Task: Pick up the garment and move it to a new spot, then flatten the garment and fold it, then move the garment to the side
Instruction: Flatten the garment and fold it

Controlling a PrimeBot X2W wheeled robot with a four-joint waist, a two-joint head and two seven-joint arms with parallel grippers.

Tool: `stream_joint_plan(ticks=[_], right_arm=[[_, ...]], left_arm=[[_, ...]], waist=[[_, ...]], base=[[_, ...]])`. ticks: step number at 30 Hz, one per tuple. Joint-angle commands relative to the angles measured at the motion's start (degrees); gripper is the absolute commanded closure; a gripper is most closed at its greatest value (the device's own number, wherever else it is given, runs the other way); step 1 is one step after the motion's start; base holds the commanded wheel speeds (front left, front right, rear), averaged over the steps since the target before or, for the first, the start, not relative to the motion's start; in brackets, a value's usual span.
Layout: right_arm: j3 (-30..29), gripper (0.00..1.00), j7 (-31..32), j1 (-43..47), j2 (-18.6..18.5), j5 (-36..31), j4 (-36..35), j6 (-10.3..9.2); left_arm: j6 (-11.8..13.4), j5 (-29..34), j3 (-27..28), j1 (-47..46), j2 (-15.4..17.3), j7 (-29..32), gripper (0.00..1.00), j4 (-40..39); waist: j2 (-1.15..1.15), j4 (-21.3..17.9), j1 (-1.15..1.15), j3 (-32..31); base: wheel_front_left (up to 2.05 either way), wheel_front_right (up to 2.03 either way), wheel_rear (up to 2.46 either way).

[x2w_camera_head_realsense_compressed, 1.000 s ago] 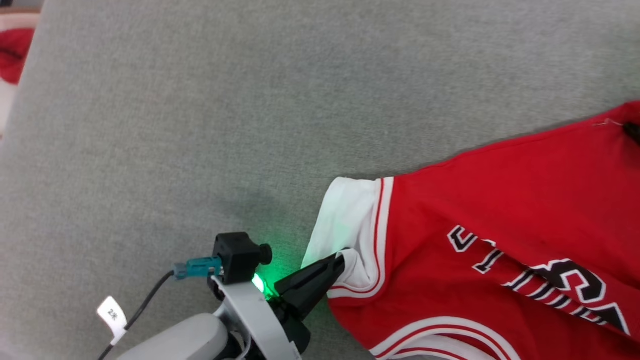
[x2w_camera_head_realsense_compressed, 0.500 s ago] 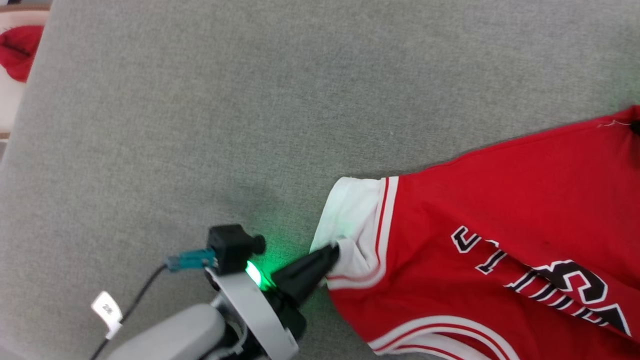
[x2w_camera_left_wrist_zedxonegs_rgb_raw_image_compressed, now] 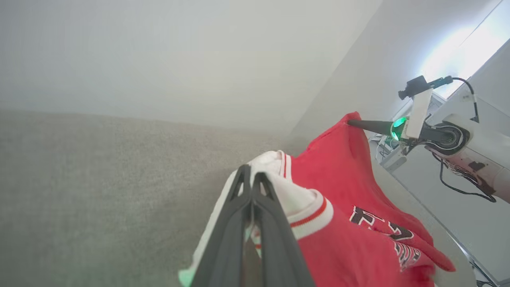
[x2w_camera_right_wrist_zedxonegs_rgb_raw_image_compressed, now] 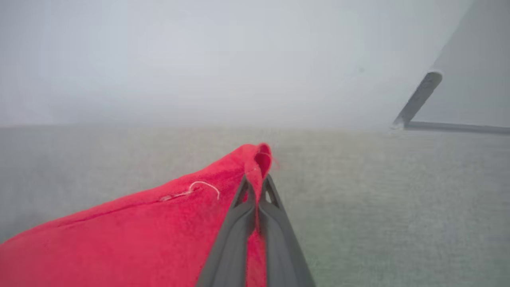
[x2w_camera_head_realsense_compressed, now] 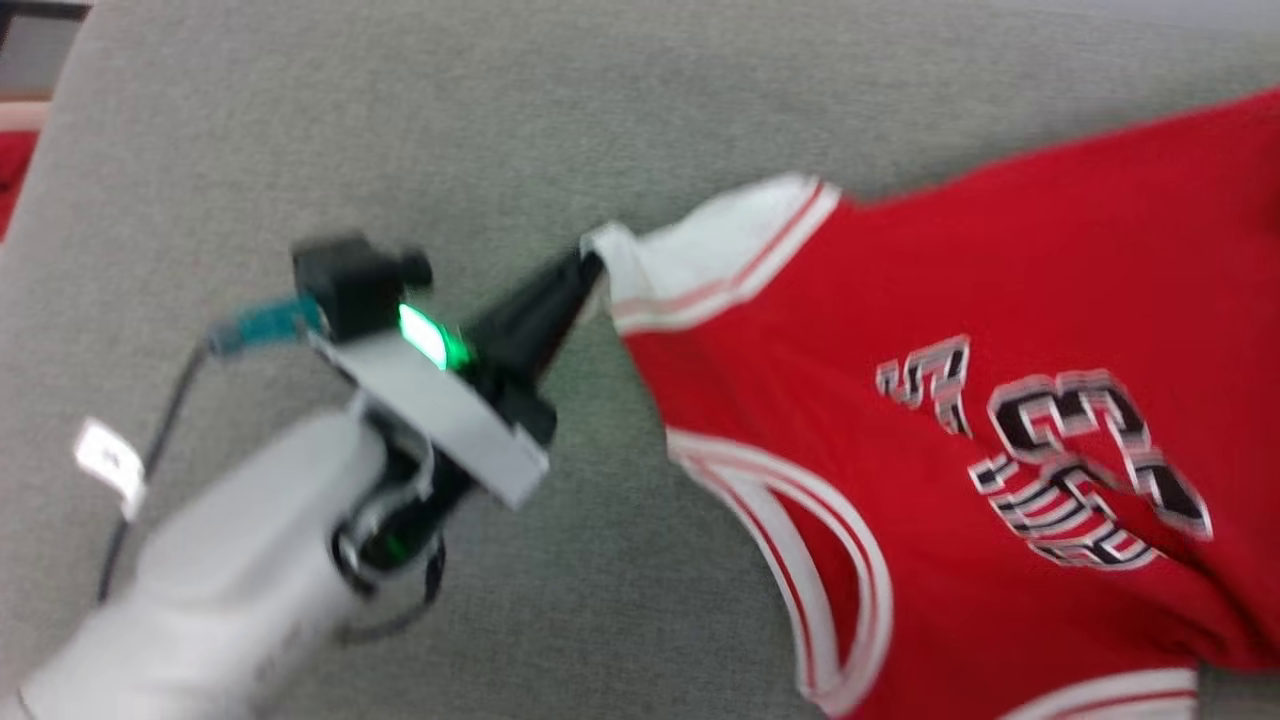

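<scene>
You're over a grey woven fabric surface (x2w_camera_head_realsense_compressed: 300, 120), with a rounded corner at top left in head view. A plain pale wall (x2w_camera_left_wrist_zedxonegs_rgb_raw_image_compressed: 159, 48) stands behind it. There's bright glare (x2w_camera_left_wrist_zedxonegs_rgb_raw_image_compressed: 450, 56) upper right in left wrist view and a dark slanted bar (x2w_camera_right_wrist_zedxonegs_rgb_raw_image_compressed: 418, 97) beyond.

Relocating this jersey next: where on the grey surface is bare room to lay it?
Widest: the grey fabric surface beyond and left of the left hand, out to its left edge by the small red cloth. Narrower: the strip between the pale forearm and the large red sports jersey with striped trim. The right side is crowded by the jersey.
</scene>
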Motion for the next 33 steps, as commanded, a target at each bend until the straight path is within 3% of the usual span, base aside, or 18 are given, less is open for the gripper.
stream_joint_plan(ticks=[1,7,15,22,27,33], right_arm=[[-2.07,1.0,-2.02,-1.92,0.63,-0.12,1.5,-0.08],[-8.61,1.0,-9.64,-9.76,2.88,-2.16,7.86,-0.08],[-15.02,1.0,-19.74,-26.16,6.2,-5.87,16.64,-0.15],[-18.38,1.0,-26.51,-38.64,6.57,-8.1,21.6,-0.46],[-17.74,1.0,-27.29,-42.49,6.51,-8.95,24.12,-0.48],[-14.32,1.0,-25.12,-38.51,7.14,-7.44,23.72,-0.34]], left_arm=[[-0.12,-0.8,0.82,-2.83,-0.32,0.44,1.0,1.15],[0.34,-2.11,4.92,-14.41,-2.02,1.99,1.0,9.45],[3.73,-3.11,12.14,-36.98,-7.16,2.48,1.0,28.76],[2.65,-0.44,15.72,-54.45,-9.53,-0.43,1.0,40.48],[0.67,-0.48,18.06,-58.07,-11.83,-1.14,1.0,41.71],[0.05,-2.85,16.95,-50.8,-13.5,-1.11,1.0,38.04]], waist=[[0.0,-1.45,0.0,-0.36],[0.0,-3.5,0.0,1.11],[0.0,-6.24,0.0,5.64],[0.0,-6.84,0.0,7.75],[0.0,-5.93,0.0,7.68],[0.0,-5.27,0.0,8.15]], base=[[0.0,0.0,0.0],[0.0,0.0,0.0],[0.0,0.0,0.0],[0.0,0.0,0.0],[0.0,0.0,0.0],[0.0,0.0,0.0]])
